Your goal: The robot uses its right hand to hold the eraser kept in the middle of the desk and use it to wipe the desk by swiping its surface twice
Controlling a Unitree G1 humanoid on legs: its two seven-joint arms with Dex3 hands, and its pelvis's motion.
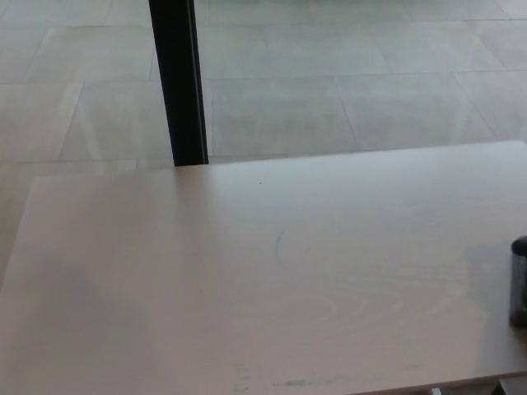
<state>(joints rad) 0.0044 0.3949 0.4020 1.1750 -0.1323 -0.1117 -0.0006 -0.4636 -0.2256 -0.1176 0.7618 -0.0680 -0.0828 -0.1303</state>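
Only a dark sliver (519, 280) shows at the desk's (247, 288) right edge, hand or eraser indistinguishable, grip state undeterminable; bare surface extends leftward; left hand absent.

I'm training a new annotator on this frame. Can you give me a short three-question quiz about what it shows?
1. True or false: the dark object lies at the desk's right edge.
2. What stands behind the desk's far edge? A) black post B) chair C) bin
3. The floor beyond the desk is covered in large ____.

Key: 1 true; 2 A; 3 tiles. The dark object is cut off by the frame, so whether it is eraser or robot hand cannot be told.
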